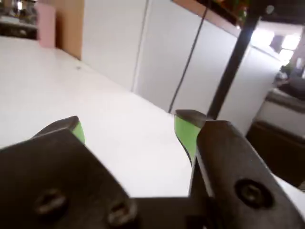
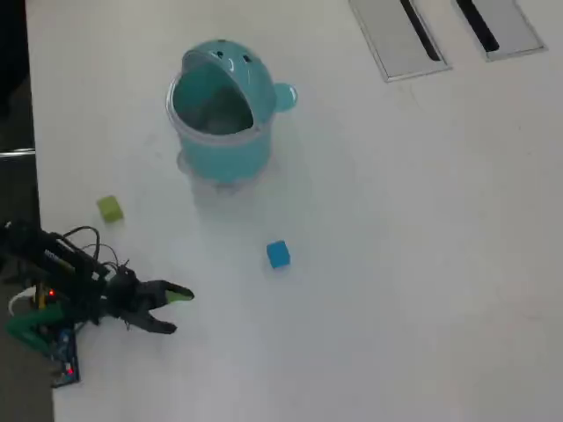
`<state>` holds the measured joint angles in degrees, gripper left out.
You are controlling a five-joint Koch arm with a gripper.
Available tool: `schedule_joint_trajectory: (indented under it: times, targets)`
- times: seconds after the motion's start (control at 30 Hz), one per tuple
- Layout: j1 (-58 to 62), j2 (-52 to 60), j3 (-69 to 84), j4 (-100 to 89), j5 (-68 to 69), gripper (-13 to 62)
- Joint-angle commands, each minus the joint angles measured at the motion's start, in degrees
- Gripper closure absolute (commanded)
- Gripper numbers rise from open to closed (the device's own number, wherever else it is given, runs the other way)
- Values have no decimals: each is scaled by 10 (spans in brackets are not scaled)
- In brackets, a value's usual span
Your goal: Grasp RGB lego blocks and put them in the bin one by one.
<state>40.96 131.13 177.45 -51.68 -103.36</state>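
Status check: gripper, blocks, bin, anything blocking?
Gripper open, empty. Blue block and yellow-green block on table, outside bin. Red block not in view. Nothing blocking either block.

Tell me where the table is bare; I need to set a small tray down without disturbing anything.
The widest bare stretch is to the right of the blue block and the bin, below the two slotted panels. It is busier on the left of the overhead view: the green block, the bin and the open end effector sit close.
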Motion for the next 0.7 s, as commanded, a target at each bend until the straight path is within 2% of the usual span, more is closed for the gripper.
schedule_joint_trajectory:
  times: [0.0,0.67]
  targets:
    - [20,35,40,-79,-2,141]
    - [189,32,25,-87,4,140]
